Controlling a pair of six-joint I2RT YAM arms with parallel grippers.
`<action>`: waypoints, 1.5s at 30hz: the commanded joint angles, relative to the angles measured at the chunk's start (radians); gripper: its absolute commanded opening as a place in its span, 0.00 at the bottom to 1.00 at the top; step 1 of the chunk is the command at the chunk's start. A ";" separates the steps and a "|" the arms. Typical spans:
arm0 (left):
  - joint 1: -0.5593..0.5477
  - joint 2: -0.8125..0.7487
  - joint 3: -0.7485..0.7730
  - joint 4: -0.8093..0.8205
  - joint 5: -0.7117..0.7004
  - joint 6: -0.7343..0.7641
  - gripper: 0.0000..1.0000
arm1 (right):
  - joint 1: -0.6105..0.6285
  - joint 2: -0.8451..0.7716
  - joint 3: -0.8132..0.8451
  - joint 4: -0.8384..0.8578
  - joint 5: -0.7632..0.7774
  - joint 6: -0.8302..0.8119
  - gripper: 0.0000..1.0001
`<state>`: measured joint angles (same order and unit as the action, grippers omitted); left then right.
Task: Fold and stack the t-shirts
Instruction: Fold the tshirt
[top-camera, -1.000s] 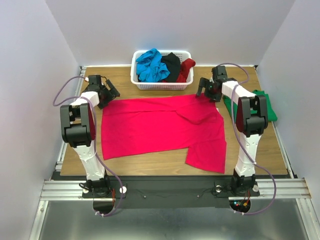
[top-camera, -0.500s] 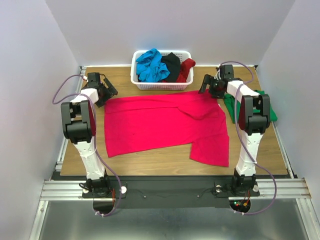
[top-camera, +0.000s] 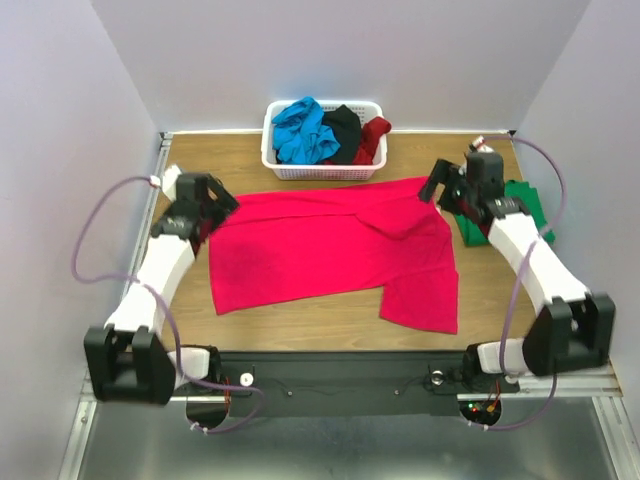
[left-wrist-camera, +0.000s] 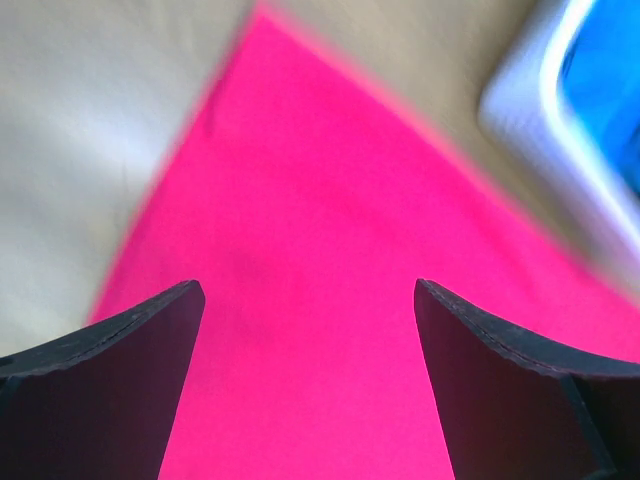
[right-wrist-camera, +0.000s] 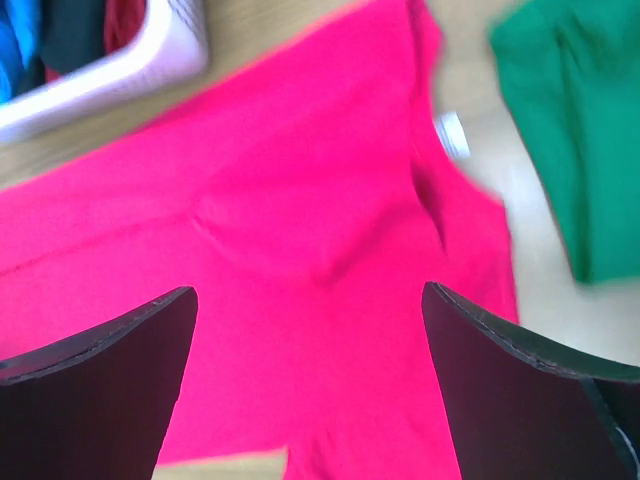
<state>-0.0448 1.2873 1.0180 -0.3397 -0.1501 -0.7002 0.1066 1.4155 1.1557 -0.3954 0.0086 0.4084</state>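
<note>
Two pairs of jaws stand spread wide and empty: the left jaws hang over the far left corner of the bright pink-red cloth t-shirt (top-camera: 320, 250), the right jaws over its far right part. That shirt lies spread across the middle of the wooden counter (top-camera: 300, 322), with some creases near its right side. A green cloth t-shirt (top-camera: 530, 210) lies just beside its right edge. Farther back, a white plastic lattice basket (top-camera: 320, 171) holds a blue t-shirt (top-camera: 300, 130), a black t-shirt (top-camera: 343, 128) and a dark red t-shirt (top-camera: 372, 136), bunched together.
</note>
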 joint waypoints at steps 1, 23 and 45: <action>-0.115 -0.092 -0.212 -0.198 -0.137 -0.180 0.98 | 0.004 -0.233 -0.236 -0.020 0.117 0.124 1.00; -0.196 -0.267 -0.499 -0.243 -0.091 -0.484 0.91 | 0.005 -0.435 -0.458 -0.091 0.100 0.171 1.00; -0.202 -0.233 -0.519 -0.209 -0.112 -0.495 0.00 | 0.005 -0.530 -0.516 -0.230 0.010 0.231 1.00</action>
<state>-0.2413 1.0988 0.5125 -0.5407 -0.2398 -1.1980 0.1127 0.9466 0.6834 -0.5270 0.0715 0.6182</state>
